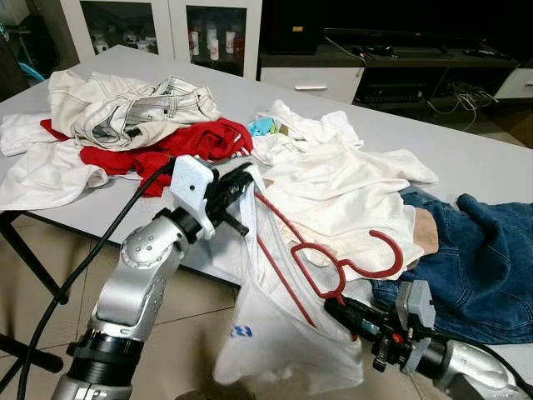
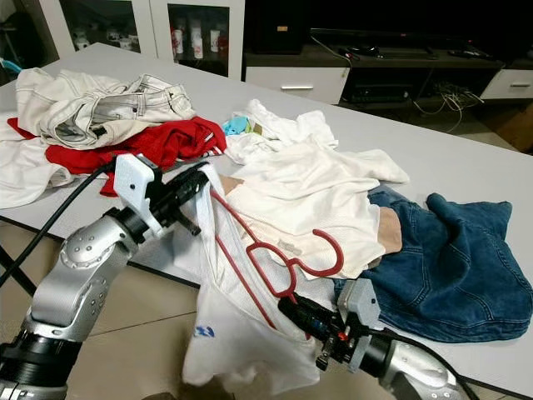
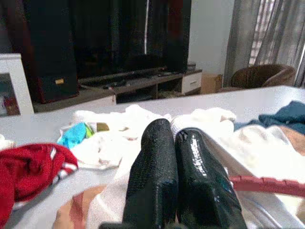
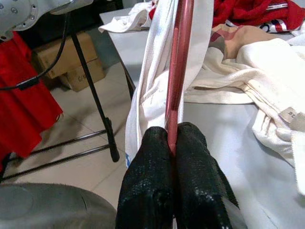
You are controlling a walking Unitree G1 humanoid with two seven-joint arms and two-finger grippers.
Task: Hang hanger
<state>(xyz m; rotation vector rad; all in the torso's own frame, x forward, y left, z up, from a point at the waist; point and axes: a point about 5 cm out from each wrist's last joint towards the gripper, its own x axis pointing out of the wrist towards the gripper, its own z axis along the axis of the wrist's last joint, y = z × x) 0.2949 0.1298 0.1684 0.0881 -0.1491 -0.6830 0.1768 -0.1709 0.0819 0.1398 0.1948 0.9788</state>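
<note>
While the red hanger [image 1: 333,258] runs between my two grippers, my right gripper [image 4: 172,143] clamps its bar — my left gripper [image 1: 241,185], fingers pressed together, pinches the white garment [image 1: 275,333] draped on it, beside the table [image 1: 466,158] edge.

The white garment [image 1: 275,333] bears a small blue mark, too small to read.

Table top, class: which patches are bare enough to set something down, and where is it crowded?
Bare table lies along the far edge behind the white shirts, and right of them above the jeans. The left, around the red garment, is crowded.
</note>
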